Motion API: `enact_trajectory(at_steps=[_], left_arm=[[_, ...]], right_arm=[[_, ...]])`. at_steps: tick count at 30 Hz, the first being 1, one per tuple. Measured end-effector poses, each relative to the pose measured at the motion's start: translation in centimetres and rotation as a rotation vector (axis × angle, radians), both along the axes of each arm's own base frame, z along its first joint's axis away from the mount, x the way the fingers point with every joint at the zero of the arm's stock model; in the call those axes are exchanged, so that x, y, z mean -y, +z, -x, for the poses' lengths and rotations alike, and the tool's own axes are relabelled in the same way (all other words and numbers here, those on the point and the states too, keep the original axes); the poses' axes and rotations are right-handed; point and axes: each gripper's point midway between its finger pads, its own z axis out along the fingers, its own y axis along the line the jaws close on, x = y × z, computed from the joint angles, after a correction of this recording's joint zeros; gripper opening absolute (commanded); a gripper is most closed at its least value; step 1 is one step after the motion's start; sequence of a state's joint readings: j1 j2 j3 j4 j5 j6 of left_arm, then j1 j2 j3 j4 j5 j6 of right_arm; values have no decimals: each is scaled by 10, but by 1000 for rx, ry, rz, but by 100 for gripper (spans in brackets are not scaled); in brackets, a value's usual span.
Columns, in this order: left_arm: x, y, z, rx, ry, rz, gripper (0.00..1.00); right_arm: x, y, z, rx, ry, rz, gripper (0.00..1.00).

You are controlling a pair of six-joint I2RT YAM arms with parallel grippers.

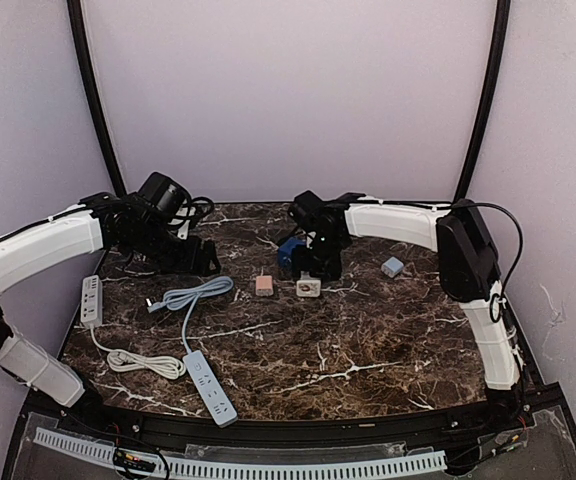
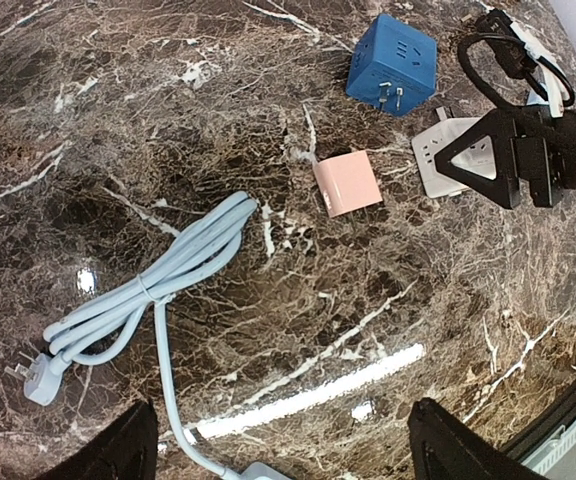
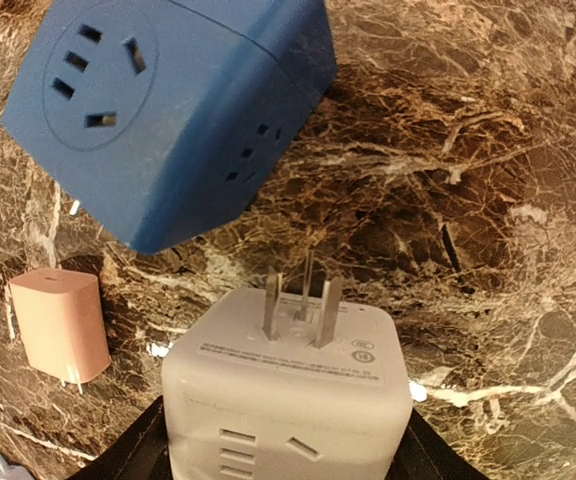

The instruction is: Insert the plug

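The plug is a white cube adapter [image 3: 288, 400] with three metal prongs pointing up and away from the wrist camera. It sits between the fingers of my right gripper [image 3: 283, 450], whose jaws are closing on both of its sides. In the top view it lies on the marble [image 1: 308, 288] under the right gripper [image 1: 313, 270]. A blue cube socket [image 3: 168, 110] lies just beyond it, also seen as the blue cube [image 2: 391, 63] in the left wrist view. My left gripper [image 2: 288, 450] hangs open over bare marble, next to the light blue cable [image 2: 158, 270].
A pink adapter [image 1: 265, 285] lies left of the white cube. A small grey cube [image 1: 393, 266] sits to the right. A white power strip [image 1: 91, 298] and a light blue power strip [image 1: 211, 388] lie at front left, their cords coiled on the table.
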State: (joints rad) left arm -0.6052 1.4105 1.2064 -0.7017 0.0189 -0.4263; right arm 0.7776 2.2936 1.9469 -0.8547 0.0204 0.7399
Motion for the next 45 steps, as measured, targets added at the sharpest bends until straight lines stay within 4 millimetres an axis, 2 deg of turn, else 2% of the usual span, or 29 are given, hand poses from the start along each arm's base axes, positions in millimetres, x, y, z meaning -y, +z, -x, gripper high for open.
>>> enact_trajectory(at_steps=[5, 13, 17, 20, 27, 29, 36, 40, 45], left_arm=[[0, 0, 0, -1, 6, 2, 87], [-2, 1, -1, -1, 32, 7, 86], [-3, 3, -2, 6, 46, 8, 87], [-4, 4, -1, 27, 54, 19, 87], [5, 18, -1, 98, 39, 72, 87], [9, 23, -3, 115, 34, 92, 87], [29, 39, -7, 157, -22, 185, 87], [48, 51, -5, 200, -79, 237, 86], [79, 70, 1, 293, -176, 286, 87]], right_arm=[[0, 2, -1, 1, 5, 1, 47], [4, 3, 1, 17, 40, 4, 46], [14, 12, 12, 37, 74, -27, 44], [17, 35, 22, 70, 111, -111, 44], [6, 119, 36, 267, 248, -396, 44], [6, 133, 43, 325, 290, -454, 45], [16, 158, 71, 518, 419, -584, 42], [26, 179, 82, 666, 449, -639, 42], [28, 214, 83, 807, 473, -690, 41]])
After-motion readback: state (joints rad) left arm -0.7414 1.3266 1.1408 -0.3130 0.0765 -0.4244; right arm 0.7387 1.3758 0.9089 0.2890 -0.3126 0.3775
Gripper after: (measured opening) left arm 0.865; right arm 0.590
